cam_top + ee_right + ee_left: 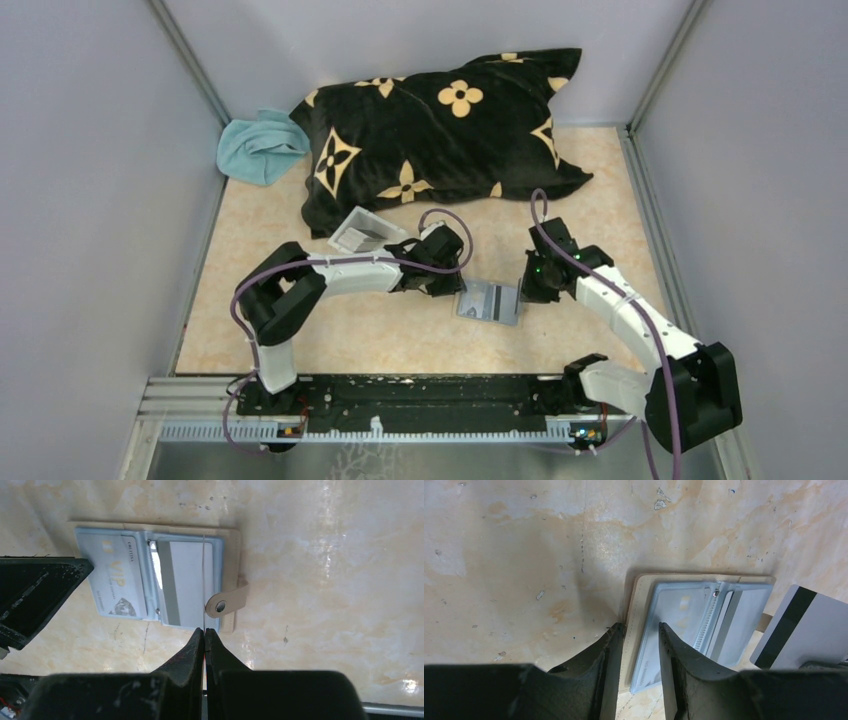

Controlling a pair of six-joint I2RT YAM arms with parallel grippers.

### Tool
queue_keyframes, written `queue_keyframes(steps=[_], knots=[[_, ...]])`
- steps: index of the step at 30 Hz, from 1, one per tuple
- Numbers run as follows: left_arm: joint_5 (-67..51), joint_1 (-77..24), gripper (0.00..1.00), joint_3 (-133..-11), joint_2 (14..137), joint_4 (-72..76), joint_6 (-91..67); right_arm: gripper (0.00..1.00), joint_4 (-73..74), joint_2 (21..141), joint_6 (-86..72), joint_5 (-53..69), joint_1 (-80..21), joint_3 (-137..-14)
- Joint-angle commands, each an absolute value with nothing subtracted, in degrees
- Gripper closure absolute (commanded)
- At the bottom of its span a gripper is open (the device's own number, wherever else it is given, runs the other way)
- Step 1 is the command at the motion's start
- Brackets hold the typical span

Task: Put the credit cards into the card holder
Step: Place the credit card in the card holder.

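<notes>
The card holder (488,300) lies open on the table between both grippers, its tan rim (636,615) and grey pockets (187,580) facing up. A light blue credit card (112,580) marked VIP sits in its left pocket. My left gripper (640,626) stands open, its fingertips straddling the holder's left edge and the blue card (674,615). My right gripper (205,630) is shut on a second credit card (819,630), pale with a black stripe, held upright over the holder's right half. That card appears edge-on (204,570) in the right wrist view. The snap tab (227,605) sticks out to the right.
A clear shallow tray (362,232) lies just behind the left arm's wrist. A black pillow with tan flowers (440,130) fills the back of the table, with a blue cloth (262,148) at its left. Walls close in on both sides.
</notes>
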State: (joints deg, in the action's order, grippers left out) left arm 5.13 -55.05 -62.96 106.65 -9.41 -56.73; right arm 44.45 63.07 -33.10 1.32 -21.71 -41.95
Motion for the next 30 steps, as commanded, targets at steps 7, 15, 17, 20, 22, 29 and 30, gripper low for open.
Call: queue_keyframes(steps=[7, 15, 17, 20, 22, 29, 30], knots=[[9.1, -55.0, 0.61, -62.6, 110.3, -22.6, -55.9, 1.0, 46.0, 59.5, -38.1, -4.1, -22.1, -39.9], [9.7, -54.1, 0.62, -59.6, 108.9, -23.3, -55.9, 1.0, 43.5, 58.9, -38.7, -1.9, -22.4, -38.1], [9.7, -53.7, 0.62, -59.0, 108.7, -23.3, -55.6, 1.0, 42.0, 58.6, -38.7, -0.6, -22.6, -37.4], [9.4, -53.0, 0.62, -57.8, 108.1, -22.9, -55.3, 1.0, 40.8, 58.7, -38.7, 0.0, -23.1, -36.8], [9.1, -52.6, 0.62, -57.1, 107.7, -22.5, -55.0, 1.0, 40.3, 58.5, -38.8, 0.1, -23.3, -36.1], [8.9, -52.4, 0.63, -56.5, 107.1, -22.0, -54.2, 1.0, 41.1, 58.1, -40.6, -2.8, -24.8, -35.5], [8.9, -52.4, 0.63, -56.4, 106.9, -22.0, -54.1, 1.0, 41.5, 58.0, -40.9, -3.4, -25.2, -35.8]])
